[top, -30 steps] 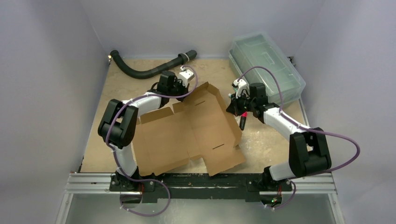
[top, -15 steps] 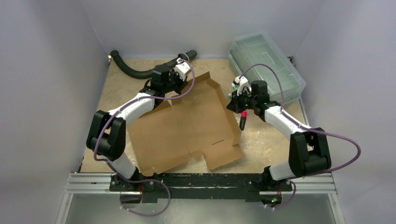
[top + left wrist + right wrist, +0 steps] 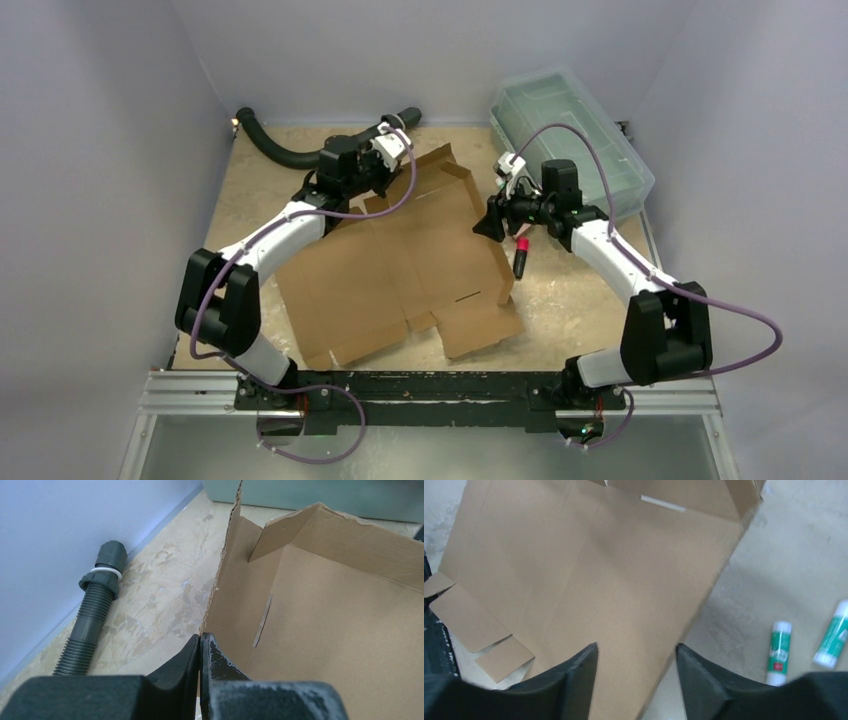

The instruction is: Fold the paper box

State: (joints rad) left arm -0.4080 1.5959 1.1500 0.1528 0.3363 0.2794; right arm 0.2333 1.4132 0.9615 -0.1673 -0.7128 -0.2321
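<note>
Nearest the arm bases, the paper box (image 3: pixel 400 280) lies opened out on the desk (image 3: pixel 240 210), with its near flaps flat. Its long axis runs from near-left to far-right, and the far end is folded up into low walls. My left forearm crosses the sheet's far-left corner and hides part of that edge from above.

At the far end my left claw (image 3: pixel 201 647) is pinched fully together on the edge of the upright left wall. The wrist view cuts off the wall below the fingers.

My right claw (image 3: pixel 636 650) has its jaws apart with nothing in them, above the box's right edge. That view is blurred, so I cannot tell whether it touches the card.

Right of the box lie a green-and-white glue stick (image 3: pixel 779 652) and a second glue stick (image 3: pixel 830 637), which is cut off at the frame edge.

Farther back, a ribbed dark hose (image 3: pixel 290 152) lies by the rear wall. A clear plastic bin (image 3: pixel 570 130) fills the far-right corner.
</note>
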